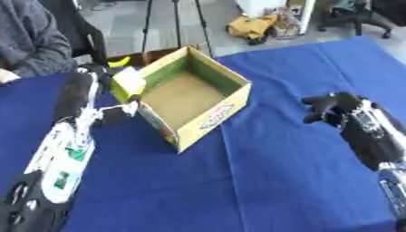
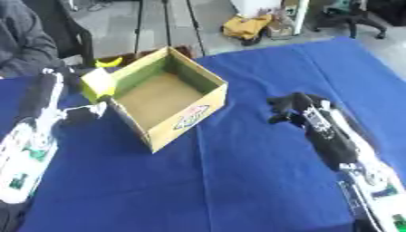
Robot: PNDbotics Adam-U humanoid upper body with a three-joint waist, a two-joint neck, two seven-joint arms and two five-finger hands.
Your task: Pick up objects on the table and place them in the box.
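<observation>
In the left eye view, an open cardboard box (image 1: 190, 97) with yellow-green walls stands on the bench (image 1: 262, 181), which is covered in blue cloth. The box is turned corner-on, and only its brown floor shows inside. The left arm runs up from the lower left corner to the box's left side, where the left hand (image 1: 119, 114) lies just beside the near-left wall; whether its fingers are curled or straight cannot be made out. A yellow object (image 1: 119, 62) shows just behind the box's far-left corner, at the bench's edge.

In the right eye view, the right hand (image 2: 292, 108) hangs over the blue cloth well to the right of the box, apart from it. Its dark fingers (image 2: 277, 103) are bent toward the box and have hold of nothing. No loose object shows on the cloth between this hand and the box.
</observation>
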